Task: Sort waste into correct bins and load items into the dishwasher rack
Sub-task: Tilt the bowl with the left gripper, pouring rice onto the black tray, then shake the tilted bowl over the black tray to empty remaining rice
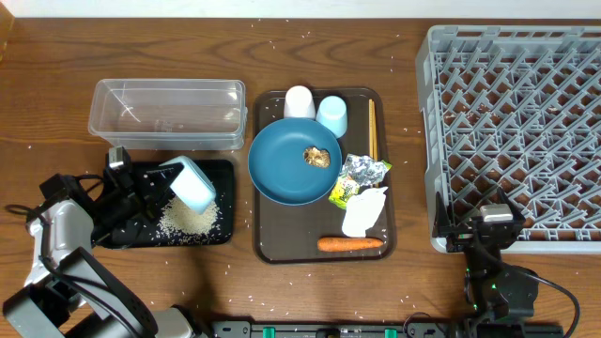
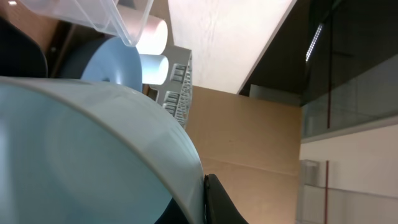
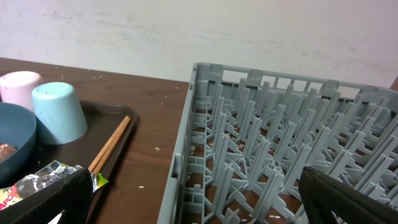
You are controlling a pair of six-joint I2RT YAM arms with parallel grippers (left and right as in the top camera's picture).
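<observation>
Overhead view of a dark wooden desk [image 1: 56,56]. Near the left front corner, a shallow black rectangular tray [image 1: 223,202] with a scatter of white rice grains [image 1: 188,222] inside. Just above the rice, a pale blue bowl [image 1: 193,184], tipped on its side, pinched at the rim by the left gripper [image 1: 167,188], fingers narrowed tight on the bowl. Behind the black tray, toward the back edge, a clear rectangular plastic container [image 1: 167,115], nothing visible inside. At the desk's middle, a brown serving tray [image 1: 268,235] carrying a large dark blue bowl [image 1: 282,169] with a small brown food lump [image 1: 316,157] in it. At the tray's back edge, a white cup [image 1: 300,101] and a light blue cup [image 1: 331,115], both upside down. Along its right edge, a pair of wooden chopsticks [image 1: 372,130], crumpled silver foil [image 1: 362,169], a green-yellow wrapper [image 1: 344,193] and a white crumpled napkin [image 1: 364,212]. Along its front edge, an orange carrot [image 1: 350,244]. At the desk's right side, a large square grey plastic rack [image 1: 516,131] with upright pegs, no dishes in it. By its near left corner, the right gripper [image 1: 481,223], fingers spread wide, holding nothing. Likely an early stage: rice apparently tipped into the black tray, five pieces of waste unsorted, every dish yet to load.
</observation>
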